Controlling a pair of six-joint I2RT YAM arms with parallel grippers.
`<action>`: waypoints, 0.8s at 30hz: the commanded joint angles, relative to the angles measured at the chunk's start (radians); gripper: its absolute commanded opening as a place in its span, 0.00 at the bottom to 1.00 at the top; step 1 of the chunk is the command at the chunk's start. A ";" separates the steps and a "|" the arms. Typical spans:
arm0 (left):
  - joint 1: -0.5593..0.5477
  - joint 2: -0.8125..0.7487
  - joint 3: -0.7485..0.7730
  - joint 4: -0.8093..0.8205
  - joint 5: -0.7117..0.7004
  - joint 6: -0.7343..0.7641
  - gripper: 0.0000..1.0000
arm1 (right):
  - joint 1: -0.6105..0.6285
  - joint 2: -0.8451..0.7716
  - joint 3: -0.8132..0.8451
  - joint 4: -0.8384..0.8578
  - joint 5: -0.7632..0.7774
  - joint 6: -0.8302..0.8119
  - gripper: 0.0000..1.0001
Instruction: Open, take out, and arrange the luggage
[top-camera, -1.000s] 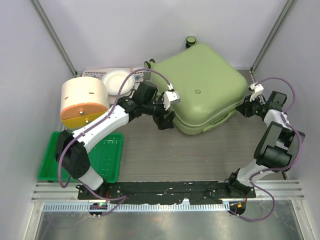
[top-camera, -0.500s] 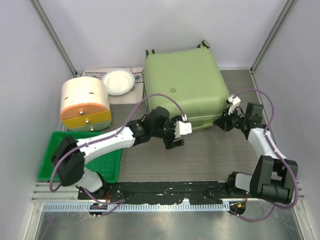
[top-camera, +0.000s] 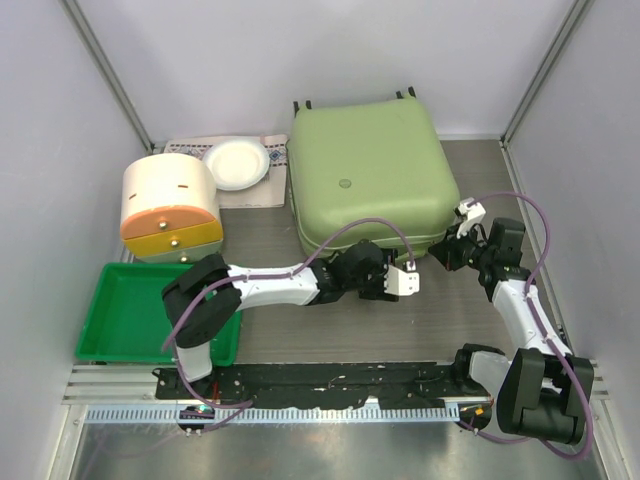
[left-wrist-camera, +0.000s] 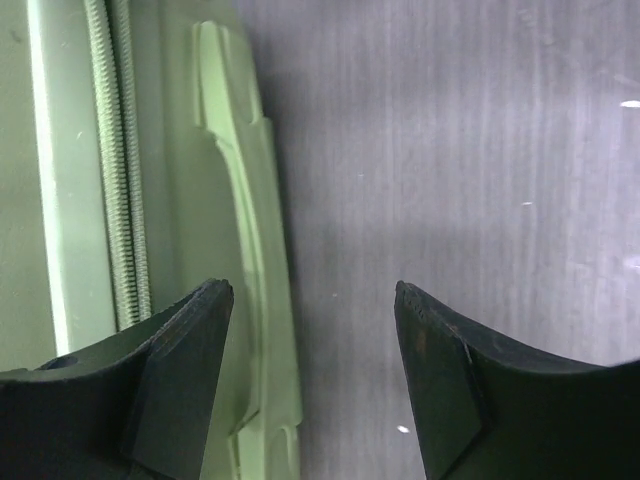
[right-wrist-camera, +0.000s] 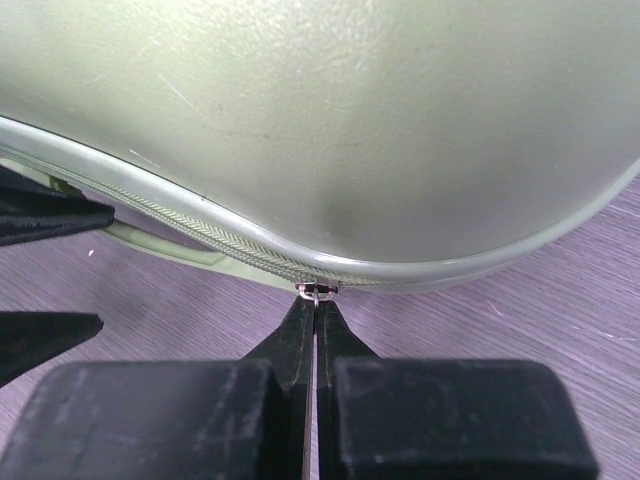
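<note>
Matt, lightly pebbled plastic luggage (right-wrist-camera: 330, 120) w/ woven zip tape (right-wrist-camera: 230, 245).

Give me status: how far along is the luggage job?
Done: nothing visible; the luggage lies flat, zipped shut. In hand: right pincer shut on the zipper pull at the near corner; left pincer open over the side handle. To do: unzip, open, take out, arrange.

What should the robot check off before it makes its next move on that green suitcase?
1. Right end effector pinched shut on the zipper pull: ok.
2. Left end effector open beside the handle, gripping nothing: ok.
3. Luggage lying flat on the table: ok.
4. Zipper undone: not ok, shell is closed.
5. What is packed inside: cannot tell.
</note>
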 joint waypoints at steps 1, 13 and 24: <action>-0.005 0.019 0.049 0.125 -0.118 0.084 0.70 | -0.008 -0.039 0.003 0.082 0.011 0.019 0.01; 0.002 0.146 0.138 0.011 -0.100 0.051 0.52 | -0.011 -0.073 -0.018 0.056 0.049 -0.058 0.01; 0.068 0.080 0.098 -0.159 -0.080 0.018 0.00 | -0.187 0.037 0.082 0.042 -0.003 -0.253 0.01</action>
